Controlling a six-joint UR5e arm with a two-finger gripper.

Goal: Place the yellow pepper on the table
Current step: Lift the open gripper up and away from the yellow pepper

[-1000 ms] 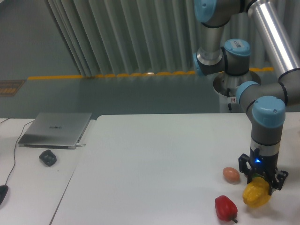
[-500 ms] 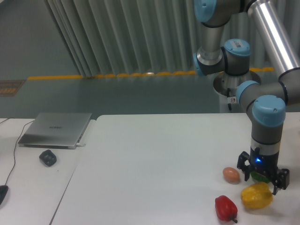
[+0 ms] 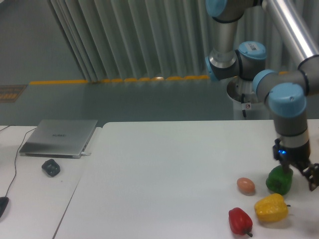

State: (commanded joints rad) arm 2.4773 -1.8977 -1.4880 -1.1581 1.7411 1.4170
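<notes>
The yellow pepper [image 3: 271, 207] lies on the white table [image 3: 164, 169] near its front right edge, free of the gripper. My gripper [image 3: 296, 172] is open and empty. It hangs above and to the right of the yellow pepper, just over the right side of the green pepper [image 3: 279, 180]. One dark finger [image 3: 313, 178] shows to the right of the green pepper.
A red pepper [image 3: 239, 220] lies left of the yellow one. A brown egg [image 3: 245, 185] lies left of the green pepper. On the narrower desk at left are a closed laptop [image 3: 60, 137], a small dark object [image 3: 51, 167] and a cable.
The gripper opened and let the yellow pepper go onto the table. It then rose and moved right, uncovering the green pepper behind.
</notes>
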